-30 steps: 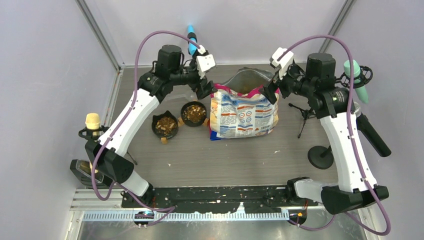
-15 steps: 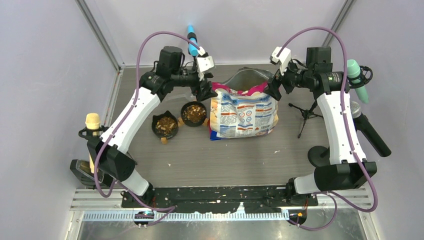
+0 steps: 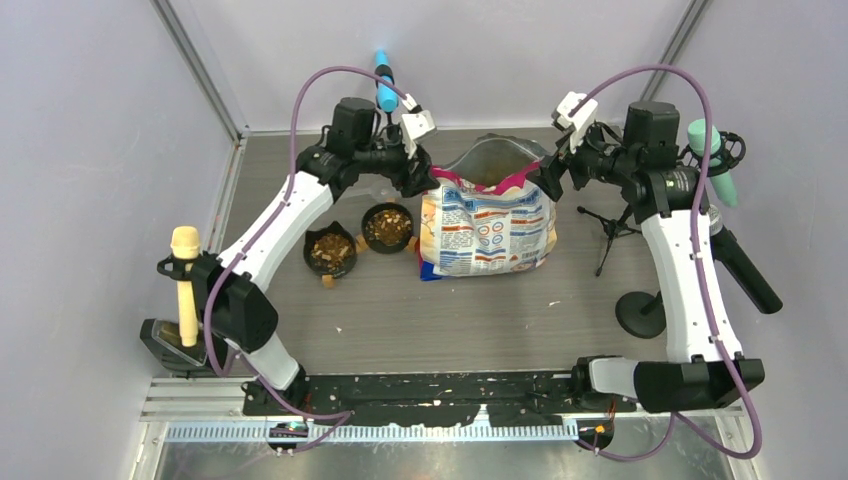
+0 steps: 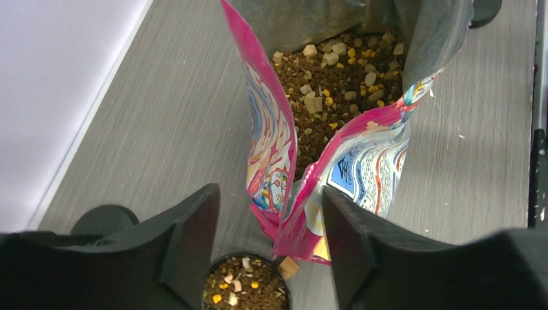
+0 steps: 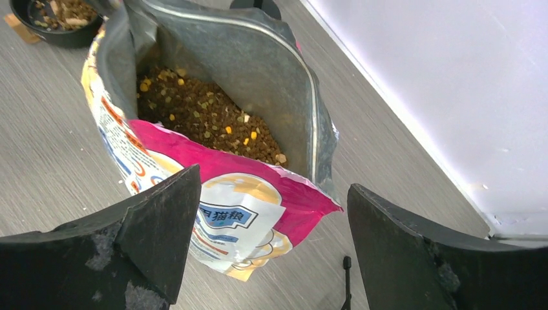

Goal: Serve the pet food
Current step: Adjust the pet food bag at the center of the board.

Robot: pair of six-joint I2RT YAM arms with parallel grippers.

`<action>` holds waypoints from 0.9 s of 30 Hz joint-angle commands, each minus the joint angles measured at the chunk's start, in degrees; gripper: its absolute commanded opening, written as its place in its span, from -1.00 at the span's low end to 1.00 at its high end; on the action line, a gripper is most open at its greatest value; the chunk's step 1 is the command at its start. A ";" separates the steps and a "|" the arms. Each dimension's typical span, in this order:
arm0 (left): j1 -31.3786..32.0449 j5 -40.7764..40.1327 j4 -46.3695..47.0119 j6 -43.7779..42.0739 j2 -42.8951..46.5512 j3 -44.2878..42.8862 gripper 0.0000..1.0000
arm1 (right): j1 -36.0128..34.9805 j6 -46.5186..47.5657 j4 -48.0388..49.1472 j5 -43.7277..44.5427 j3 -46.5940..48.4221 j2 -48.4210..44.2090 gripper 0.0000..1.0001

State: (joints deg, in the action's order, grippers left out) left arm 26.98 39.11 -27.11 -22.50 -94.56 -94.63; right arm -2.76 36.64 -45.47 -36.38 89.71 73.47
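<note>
Up top in the overhead view, the left hand (image 3: 418, 180) is still at the left corner of the printed bag (image 3: 487, 232). The right hand (image 3: 553, 180) waits at the right corner, and two black bowls (image 3: 364, 228) already hold pet food (image 3: 387, 225).

Left wrist: the left hand (image 4: 270, 194) has narrowed but is not yet pinching, and it straddles the bag's pink lip.

Right wrist: the right hand (image 5: 273, 181) is spread wide around the other lip, above the pet food (image 5: 207, 119). Serving looks done, and gripping the bag is probably next.
</note>
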 commanded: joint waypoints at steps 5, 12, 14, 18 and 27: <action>-0.35 7.41 -6.25 -0.76 -1.20 -4.77 -0.60 | 0.22 -6.47 8.30 -8.43 -3.51 -5.13 0.83; -0.35 9.70 -15.67 -7.38 2.82 -3.78 -1.00 | -0.86 -9.59 10.29 -8.87 -2.94 -5.19 0.85; -0.35 9.99 -19.74 -10.04 4.63 -3.95 -1.00 | -2.72 -9.39 9.99 -7.21 -2.09 -4.53 0.85; -0.35 9.48 -25.05 -13.86 8.16 -2.84 -1.00 | -9.09 -6.56 8.29 -0.26 0.32 -2.27 0.85; -3.22 8.70 -26.55 -16.31 14.18 1.07 -1.00 | -18.00 -3.07 7.97 -3.21 7.23 3.80 0.85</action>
State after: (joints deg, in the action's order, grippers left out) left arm 26.41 45.06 -49.95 -36.73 -86.24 -93.08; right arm -18.50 31.05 -38.79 -37.10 92.31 75.81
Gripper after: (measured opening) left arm 0.022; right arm 0.923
